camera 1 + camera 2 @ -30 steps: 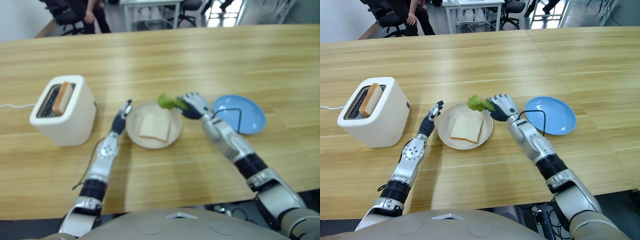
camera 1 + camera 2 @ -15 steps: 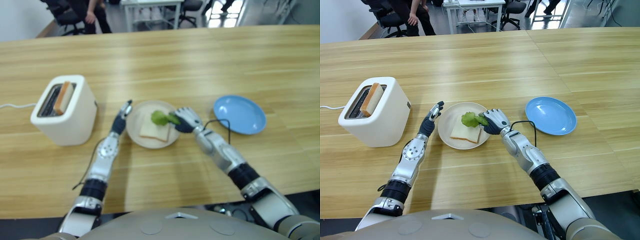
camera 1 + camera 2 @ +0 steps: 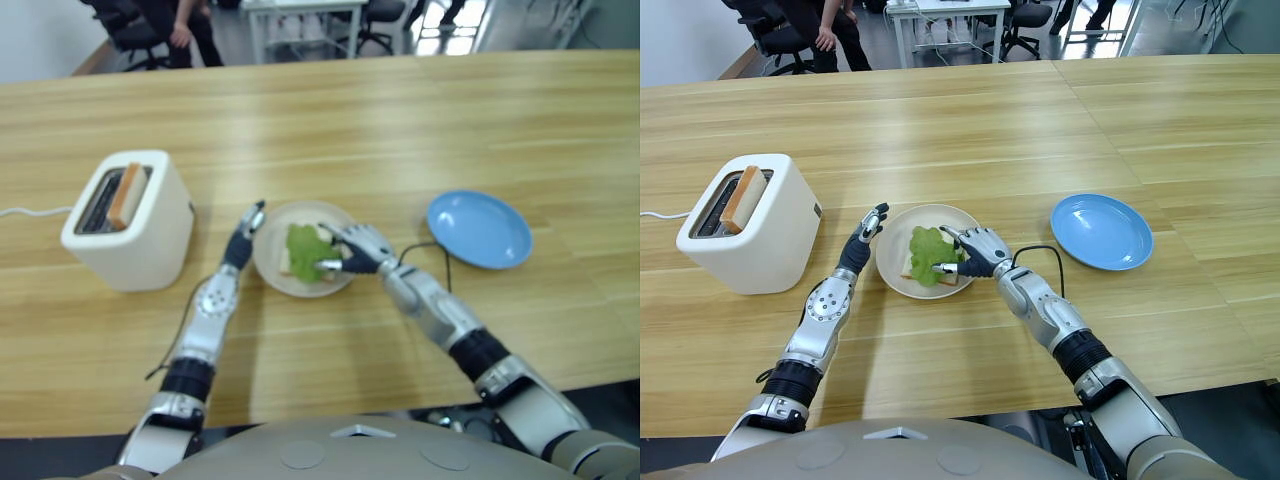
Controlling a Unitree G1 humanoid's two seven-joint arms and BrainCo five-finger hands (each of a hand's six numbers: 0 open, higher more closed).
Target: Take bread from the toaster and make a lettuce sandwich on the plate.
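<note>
A pale wooden tabletop point(image 3: 1040, 120) is seen from above, with the robot's two arms stretched forward over it. A round cream plate point(image 3: 897, 228) is set near the middle of the near half. A slice of bread point(image 3: 907, 267) lies flat on this plate and is mostly covered by a green lettuce leaf point(image 3: 925, 255) resting on top of it, so that only the slice's edges are seen.

The right hand point(image 3: 978, 253) is held over the plate's right side, just beside the leaf. It is open: its fingers point(image 3: 948, 233) are spread and uncurled, pointing left toward the lettuce, and nothing is grasped. Whether the tips touch the leaf cannot be told. A thin black cable point(image 3: 1040, 250) is looped out from the wrist just behind this hand.

The left hand point(image 3: 862, 240) is placed just beside the plate's left rim, well above the tabletop, with its fingers stretched out straight and nothing held.

A white toaster point(image 3: 760, 250) is stood well to the left of the plate. A second slice of bread point(image 3: 743, 198) is seen upright in one of its top slots, with its browned crust showing. A blue plate point(image 3: 1102, 232) is set to the right of the cream plate, apart from it.
</note>
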